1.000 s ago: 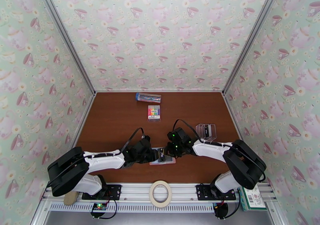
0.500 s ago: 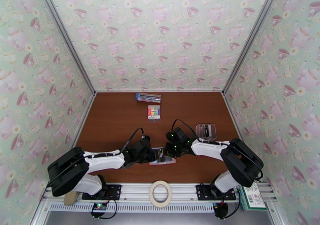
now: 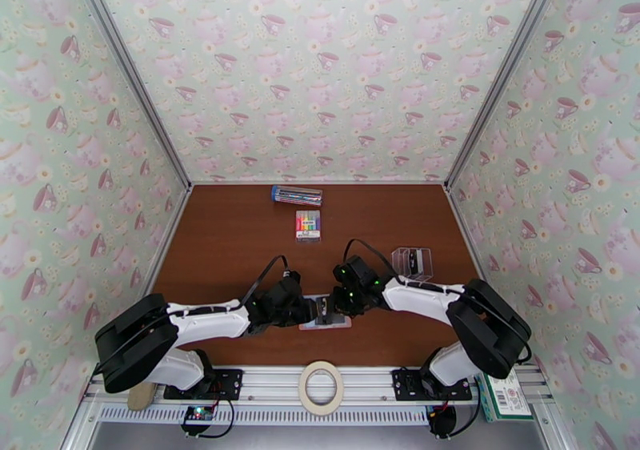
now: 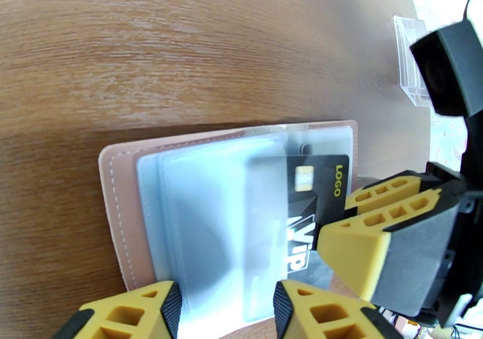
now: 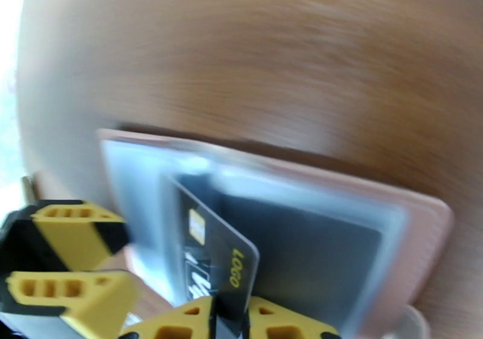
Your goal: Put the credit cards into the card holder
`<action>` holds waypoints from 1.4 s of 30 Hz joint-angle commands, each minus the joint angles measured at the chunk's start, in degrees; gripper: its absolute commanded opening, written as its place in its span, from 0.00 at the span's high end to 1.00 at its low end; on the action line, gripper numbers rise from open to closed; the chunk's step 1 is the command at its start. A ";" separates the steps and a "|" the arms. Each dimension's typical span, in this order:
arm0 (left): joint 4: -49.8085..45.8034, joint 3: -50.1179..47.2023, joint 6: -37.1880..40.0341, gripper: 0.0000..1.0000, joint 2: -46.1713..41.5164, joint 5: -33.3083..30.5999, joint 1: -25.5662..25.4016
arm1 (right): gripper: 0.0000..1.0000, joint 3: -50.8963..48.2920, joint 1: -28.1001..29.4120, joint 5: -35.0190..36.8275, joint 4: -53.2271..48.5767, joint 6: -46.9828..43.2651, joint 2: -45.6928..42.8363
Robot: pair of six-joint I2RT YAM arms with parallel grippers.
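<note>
Pose: left arm (image 3: 208,319) and right arm (image 3: 416,295) low, converging on card holder (image 4: 115,213); right gripper (image 5: 229,317) pinches black card (image 5: 211,256); left gripper (image 4: 223,307) spread.

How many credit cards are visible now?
2: a black card, partly in the holder's clear pocket, at the right gripper, and another in the clear box on the right. More may stand hidden there.

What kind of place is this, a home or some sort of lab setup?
Probably a robot test booth, not a home: two arms bolted to a metal rail, teacup-wallpaper panels in aluminium framing boxing in a wooden table, and a tape roll left on the rail.
</note>
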 commanded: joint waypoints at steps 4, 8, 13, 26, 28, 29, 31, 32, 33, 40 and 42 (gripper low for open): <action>-2.82 0.09 -0.02 0.52 1.05 -0.91 0.19 | 0.80 1.79 0.41 3.02 -4.15 -1.12 -1.28; -2.82 0.08 -0.04 0.52 1.16 -0.92 0.23 | 0.81 2.28 0.51 3.02 -3.97 -1.19 -1.16; -2.88 0.26 0.02 0.52 1.27 -0.93 0.10 | 0.81 2.67 1.23 2.32 -2.53 -0.76 0.62; -2.97 0.33 0.08 0.52 1.35 -0.91 0.10 | 0.82 5.30 3.37 3.04 -1.60 -0.49 4.47; -2.98 0.50 0.10 0.52 1.33 -0.82 0.10 | 0.82 5.77 3.40 3.03 -1.68 -0.74 4.96; -2.88 0.56 0.11 0.52 1.35 -0.73 0.15 | 0.82 6.05 3.48 2.71 -1.62 -0.75 5.30; -2.88 0.59 0.13 0.52 1.43 -0.73 0.01 | 0.82 6.35 3.65 2.38 -1.42 -0.67 5.53; -2.90 0.55 0.13 0.52 1.44 -0.80 0.05 | 0.82 6.51 3.86 2.29 -1.51 -0.75 5.53; -2.82 0.51 0.13 0.52 1.45 -0.73 0.06 | 0.82 6.64 4.06 2.25 -1.50 -0.75 5.50; -2.88 0.42 0.13 0.52 1.27 -0.82 0.05 | 0.81 7.56 4.38 3.54 -3.89 -0.86 3.53; -2.95 0.51 0.13 0.52 1.26 -0.82 0.10 | 0.81 8.40 4.43 5.51 -6.42 -1.68 3.27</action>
